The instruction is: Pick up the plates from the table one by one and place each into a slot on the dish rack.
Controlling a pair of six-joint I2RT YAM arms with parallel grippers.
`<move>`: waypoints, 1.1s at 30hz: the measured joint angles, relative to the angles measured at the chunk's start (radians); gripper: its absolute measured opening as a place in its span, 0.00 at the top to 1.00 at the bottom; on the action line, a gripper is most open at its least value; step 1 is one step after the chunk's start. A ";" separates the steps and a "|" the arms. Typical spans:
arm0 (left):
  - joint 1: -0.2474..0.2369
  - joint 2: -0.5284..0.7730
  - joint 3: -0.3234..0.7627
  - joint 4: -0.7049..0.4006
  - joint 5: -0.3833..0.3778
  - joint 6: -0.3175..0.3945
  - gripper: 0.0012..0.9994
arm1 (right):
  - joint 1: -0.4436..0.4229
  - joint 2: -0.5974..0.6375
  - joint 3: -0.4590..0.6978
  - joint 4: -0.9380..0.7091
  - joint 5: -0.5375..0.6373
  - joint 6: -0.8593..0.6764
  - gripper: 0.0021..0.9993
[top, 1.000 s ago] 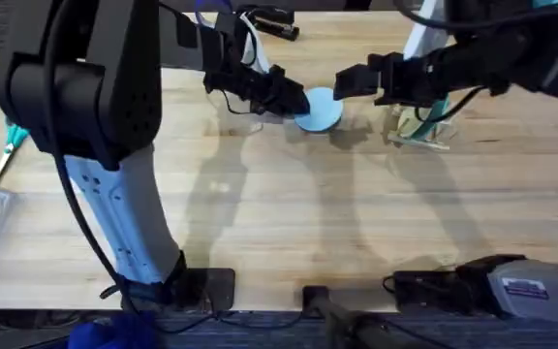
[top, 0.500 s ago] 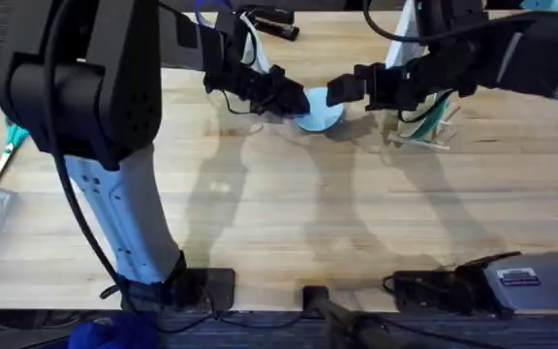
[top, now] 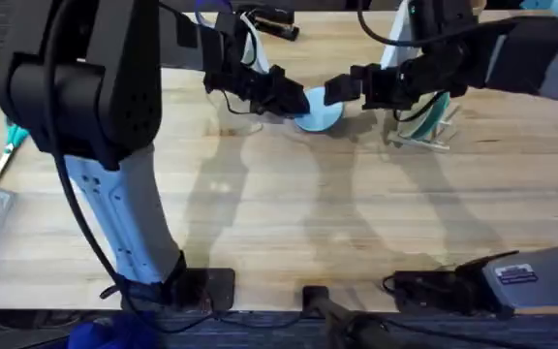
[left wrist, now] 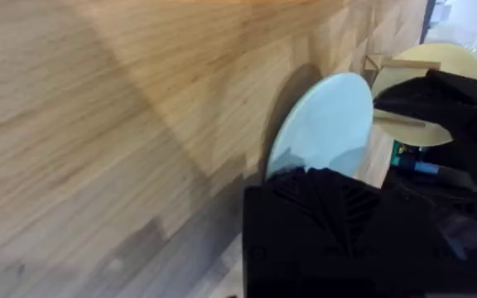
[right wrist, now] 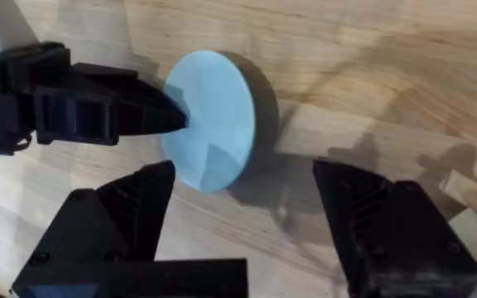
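The dish rack (top: 422, 124), a small pale cream frame of thin upright bars, stands on the table (top: 289, 204) at the far right; a teal plate (top: 440, 109) and a pale yellow plate (left wrist: 434, 74) sit among its bars. The table is light butcher-block with visible plank grain. The pale light blue plate (top: 320, 110), round, flat and smooth, is tilted on edge near the table's far middle, left of the rack. The left gripper (top: 294, 100) is clamped on its rim. The right gripper (right wrist: 243, 219) hovers beside the plate, its black ribbed fingers (right wrist: 131, 207) spread apart and holding nothing.
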 joint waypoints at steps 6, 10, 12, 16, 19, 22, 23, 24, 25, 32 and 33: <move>0.000 0.000 0.000 0.000 0.000 0.002 0.96 | 0.000 0.000 0.000 0.001 0.000 0.000 0.00; 0.000 0.000 0.000 0.000 0.000 0.002 0.96 | 0.000 0.000 0.000 0.001 0.000 0.000 0.00; 0.000 0.000 0.000 0.000 0.000 0.003 0.96 | 0.000 0.000 0.000 0.001 0.000 0.001 0.00; 0.000 0.000 0.000 0.000 0.000 0.002 0.96 | 0.000 0.014 0.000 0.005 0.000 0.017 0.00; 0.000 0.000 0.000 0.000 0.000 0.002 0.96 | 0.001 0.048 0.000 0.005 -0.004 0.029 0.00; 0.000 0.000 0.000 0.000 0.000 0.002 0.96 | 0.004 0.079 0.000 0.005 -0.007 0.037 0.00; 0.000 0.000 0.000 0.000 0.000 0.003 0.96 | 0.005 0.083 0.000 0.006 -0.007 0.039 0.00; 0.000 0.000 0.000 0.000 0.000 0.003 0.96 | 0.006 0.082 0.000 0.011 -0.007 0.041 0.00; 0.000 0.000 0.000 0.000 0.000 0.002 0.96 | 0.009 0.082 0.000 0.016 -0.008 0.043 0.00; 0.000 0.000 0.000 0.000 0.000 0.003 0.96 | 0.044 0.092 0.000 0.083 -0.067 0.049 0.00; 0.000 0.000 0.000 0.000 0.000 0.003 0.96 | 0.049 0.092 0.000 0.088 -0.071 0.052 0.00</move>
